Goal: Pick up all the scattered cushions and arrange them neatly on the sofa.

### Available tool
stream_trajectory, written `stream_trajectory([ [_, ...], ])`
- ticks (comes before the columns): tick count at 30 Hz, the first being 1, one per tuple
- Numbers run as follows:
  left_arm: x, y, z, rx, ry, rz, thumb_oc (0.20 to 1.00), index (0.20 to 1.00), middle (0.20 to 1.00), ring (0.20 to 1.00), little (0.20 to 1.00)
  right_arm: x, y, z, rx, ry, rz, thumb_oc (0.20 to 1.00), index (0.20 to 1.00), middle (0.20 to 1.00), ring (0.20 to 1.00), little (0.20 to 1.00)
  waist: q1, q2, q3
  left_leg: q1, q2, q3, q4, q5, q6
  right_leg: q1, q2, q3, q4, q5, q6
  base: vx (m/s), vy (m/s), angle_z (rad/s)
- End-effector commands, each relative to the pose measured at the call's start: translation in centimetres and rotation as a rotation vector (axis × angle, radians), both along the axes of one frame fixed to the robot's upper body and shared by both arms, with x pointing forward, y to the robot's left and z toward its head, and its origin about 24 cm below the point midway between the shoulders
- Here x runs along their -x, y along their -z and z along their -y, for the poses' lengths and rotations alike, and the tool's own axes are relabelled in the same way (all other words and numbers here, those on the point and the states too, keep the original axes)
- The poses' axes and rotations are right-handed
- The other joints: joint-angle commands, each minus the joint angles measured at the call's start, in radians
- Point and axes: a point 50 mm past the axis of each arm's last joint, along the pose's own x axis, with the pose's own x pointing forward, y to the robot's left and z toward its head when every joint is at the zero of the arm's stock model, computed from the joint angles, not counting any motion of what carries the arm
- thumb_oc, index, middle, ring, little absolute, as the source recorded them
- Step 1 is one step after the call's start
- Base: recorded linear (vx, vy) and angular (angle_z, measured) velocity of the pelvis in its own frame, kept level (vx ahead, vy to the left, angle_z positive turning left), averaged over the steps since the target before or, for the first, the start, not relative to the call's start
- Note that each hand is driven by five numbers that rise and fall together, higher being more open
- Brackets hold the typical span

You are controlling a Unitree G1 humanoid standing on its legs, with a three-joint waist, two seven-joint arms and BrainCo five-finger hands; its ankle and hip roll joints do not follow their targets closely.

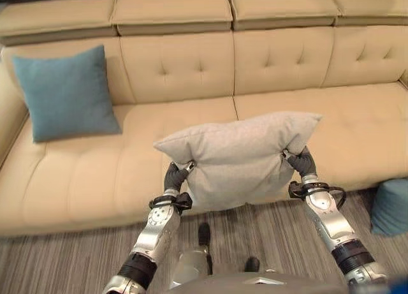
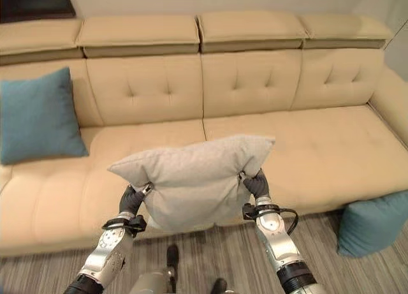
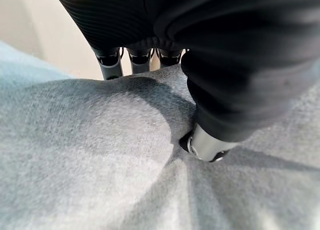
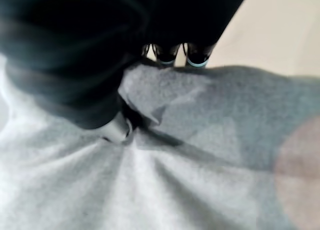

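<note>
Both hands, left hand (image 1: 173,176) and right hand (image 1: 301,161), pinch soft grey cushion (image 1: 239,155) above tufted sofa (image 1: 280,64)

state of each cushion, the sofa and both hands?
grey cushion: held up over the sofa's front edge
left hand: pinching its left side
right hand: pinching its right side
teal cushion: propped against backrest
second teal cushion: on floor
sofa: right seat bare
</note>
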Motion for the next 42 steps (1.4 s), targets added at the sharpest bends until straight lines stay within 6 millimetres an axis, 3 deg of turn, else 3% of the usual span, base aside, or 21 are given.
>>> stream_trajectory([
  [1,-1.8,-4.9,1.2,0.028,0.094,0.255,0.2,0.2,0.2,0.2,0.2,-1.7,-4.8,-3.3,-0.074,-0.15,0.242,0.2,0.2,0.2,0.2,0.2,0.049,-0.019,-0.055,0.043,0.007,-0.014,0.063,-0.149,-0.05,-0.011,-0.048,0.03,0.134,-0.007,0.076,0.13,0.198,-0.09],
  [2,-1.8,-4.9,1.2,0.028,0.094,0.255,0.2,0.2,0.2,0.2,0.2,-1.7,-4.8,-3.3,-0.074,-0.15,0.242,0.2,0.2,0.2,0.2,0.2,0.049,-0.019,-0.058,0.038,0.008,-0.014,0.062,-0.146,-0.049,-0.016,-0.047,0.03,0.132,-0.004,0.076,0.14,0.251,-0.07],
  [3,-1.9,-5.2,0.8,0.001,0.092,0.269,0.2,0.2,0.2,0.2,0.2,-1.8,-5.1,-3.6,-0.083,-0.161,0.256,0.2,0.2,0.2,0.2,0.2,0.039,-0.007,-0.044,0.062,-0.003,-0.013,0.064,-0.161,-0.026,-0.07,-0.087,0.051,0.271,0.043,0.094,0.09,0.182,-0.08],
  [5,-2.1,-5.6,0.5,-0.014,0.085,0.29,0.2,0.2,0.2,0.2,0.2,-1.9,-5.3,-3.7,-0.088,-0.167,0.265,0.2,0.2,0.2,0.2,0.2,0.026,0.016,-0.034,0.093,-0.008,-0.026,0.053,-0.177,-0.01,-0.149,-0.097,0.085,0.355,0.074,0.088,0.14,0.189,0.16],
  [7,-2.2,-5.7,0.7,-0.004,0.09,0.294,0.2,0.2,0.2,0.2,0.2,-2.0,-5.4,-3.8,-0.078,-0.173,0.266,0.2,0.2,0.2,0.2,0.2,-0.001,0.029,-0.021,0.116,-0.011,-0.051,0.042,-0.183,-0.011,-0.207,-0.065,0.126,0.278,0.055,0.067,0.17,0.047,0.07],
  [12,-2.4,-5.7,0.9,0.001,0.087,0.299,0.2,0.2,0.2,0.2,0.2,-2.2,-5.8,-3.9,-0.074,-0.18,0.282,0.2,0.2,0.2,0.2,0.2,-0.03,0.026,-0.006,0.155,-0.019,-0.092,0.025,-0.203,-0.023,-0.274,-0.048,0.187,0.108,0.135,0.089,0.2,-0.095,0.14],
  [14,-2.4,-5.5,1.1,0.003,0.097,0.297,0.2,0.2,0.2,0.2,0.2,-2.1,-5.5,-3.9,-0.069,-0.187,0.267,0.2,0.2,0.2,0.2,0.2,-0.037,0.007,-0.011,0.182,-0.021,-0.112,0.025,-0.23,-0.04,-0.247,-0.053,0.18,0.057,0.157,0.091,0.3,-0.217,0.42],
  [18,-2.3,-5.3,1.6,0.04,0.099,0.286,0.2,0.2,0.2,0.2,0.2,-1.7,-5.0,-3.3,-0.058,-0.173,0.25,0.2,0.2,0.2,0.2,0.2,-0.045,0.0,-0.024,0.184,0.016,-0.137,0.05,-0.244,-0.077,-0.215,-0.035,0.162,0.044,0.146,0.073,0.18,-0.191,0.36],
  [21,-2.6,-5.6,2.1,0.058,0.111,0.294,0.2,0.2,0.2,0.2,0.2,-1.6,-5.1,-2.4,-0.051,-0.146,0.258,0.2,0.2,0.2,0.2,0.2,-0.057,-0.008,-0.012,0.117,0.039,-0.143,0.167,-0.254,-0.111,-0.189,-0.03,0.128,0.037,0.119,0.048,0.08,-0.189,0.45],
  [23,-2.9,-5.8,2.5,0.079,0.108,0.3,0.2,0.2,0.2,0.2,0.2,-1.6,-5.2,-1.8,-0.028,-0.132,0.259,0.2,0.2,0.2,0.2,0.2,-0.059,-0.015,0.001,0.05,0.059,-0.134,0.264,-0.239,-0.119,-0.162,-0.022,0.105,0.016,0.099,0.029,0.04,-0.134,0.52],
  [25,-2.9,-5.7,2.4,0.08,0.104,0.298,0.2,0.2,0.2,0.2,0.2,-1.6,-5.1,-1.5,-0.025,-0.123,0.254,0.2,0.2,0.2,0.2,0.2,-0.06,-0.016,0.001,0.033,0.061,-0.135,0.27,-0.237,-0.118,-0.151,-0.02,0.101,0.006,0.095,0.028,0.08,-0.04,0.32],
  [29,-3.0,-6.1,2.2,0.1,0.076,0.311,0.2,0.2,0.2,0.2,0.2,-1.5,-5.2,-0.5,-0.004,-0.074,0.259,0.2,0.2,0.2,0.2,0.2,-0.062,-0.01,-0.015,0.027,0.076,-0.108,0.137,-0.193,-0.119,-0.128,-0.01,0.095,0.0,0.074,0.036,0.11,0.048,0.14],
  [36,-3.0,-6.9,2.0,0.073,0.081,0.345,0.2,0.2,0.2,0.2,0.2,-1.8,-6.2,-0.2,0.017,-0.051,0.302,0.2,0.2,0.2,0.2,0.2,-0.06,-0.01,-0.035,0.088,0.052,-0.101,0.065,-0.199,-0.103,-0.114,-0.02,0.115,-0.006,0.078,0.045,0.1,0.079,-0.16],
  [42,-4.9,-9.3,1.7,-0.007,0.051,0.436,0.2,0.2,0.2,0.2,0.2,-3.4,-8.8,-1.6,0.038,-0.064,0.403,0.2,0.2,0.2,0.2,0.2,-0.052,-0.014,-0.035,0.122,0.049,-0.079,0.024,-0.204,-0.092,-0.119,-0.025,0.136,-0.016,0.087,0.056,0.03,0.035,-0.02],
])
